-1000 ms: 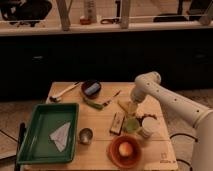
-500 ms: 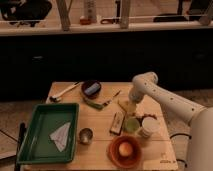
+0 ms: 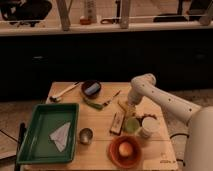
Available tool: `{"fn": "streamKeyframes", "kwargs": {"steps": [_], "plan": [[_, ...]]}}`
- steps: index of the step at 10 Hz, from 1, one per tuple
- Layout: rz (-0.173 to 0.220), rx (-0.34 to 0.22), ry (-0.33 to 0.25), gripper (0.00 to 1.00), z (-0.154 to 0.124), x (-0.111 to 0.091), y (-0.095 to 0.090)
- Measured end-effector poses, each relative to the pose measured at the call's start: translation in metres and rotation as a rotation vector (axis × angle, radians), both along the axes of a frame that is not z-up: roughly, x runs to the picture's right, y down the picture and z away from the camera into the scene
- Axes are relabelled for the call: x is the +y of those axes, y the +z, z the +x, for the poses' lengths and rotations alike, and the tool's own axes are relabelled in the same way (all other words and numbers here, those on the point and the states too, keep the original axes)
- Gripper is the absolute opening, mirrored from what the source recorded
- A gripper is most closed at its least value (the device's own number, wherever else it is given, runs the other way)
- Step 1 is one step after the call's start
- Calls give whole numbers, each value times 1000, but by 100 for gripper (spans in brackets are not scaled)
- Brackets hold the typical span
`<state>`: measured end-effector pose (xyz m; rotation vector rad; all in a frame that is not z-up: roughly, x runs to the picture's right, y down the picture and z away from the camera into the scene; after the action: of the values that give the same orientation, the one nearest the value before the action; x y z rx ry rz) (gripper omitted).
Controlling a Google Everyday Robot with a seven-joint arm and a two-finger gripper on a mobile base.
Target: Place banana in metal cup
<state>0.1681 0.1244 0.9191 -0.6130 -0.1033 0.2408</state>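
Note:
The banana (image 3: 123,106) is a small pale-yellow piece lying on the wooden table (image 3: 100,120), just right of centre. My gripper (image 3: 130,108) hangs at the end of the white arm (image 3: 160,100), which reaches in from the right. It is down at the banana's right end, partly covering it. The metal cup (image 3: 85,135) stands upright near the front of the table, beside the green tray and well to the left of the gripper. The cup looks empty.
A green tray (image 3: 35,145) with white paper fills the left side. The orange plate (image 3: 114,155) holds a round fruit at the front. A light green cup (image 3: 131,125), white cup (image 3: 148,125), dark bar (image 3: 117,122), green pepper (image 3: 92,104) and dark bowl (image 3: 91,88) stand around.
The arm's elbow has shifted slightly and the gripper has settled a little lower at the banana. Nothing on the table has moved.

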Motion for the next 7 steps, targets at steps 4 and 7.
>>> {"fn": "streamKeyframes", "kwargs": {"steps": [4,7], "plan": [[-10,-22,-27,61,-1,6,-1],[-15,-62,-52,30,-13,3,1]]}}
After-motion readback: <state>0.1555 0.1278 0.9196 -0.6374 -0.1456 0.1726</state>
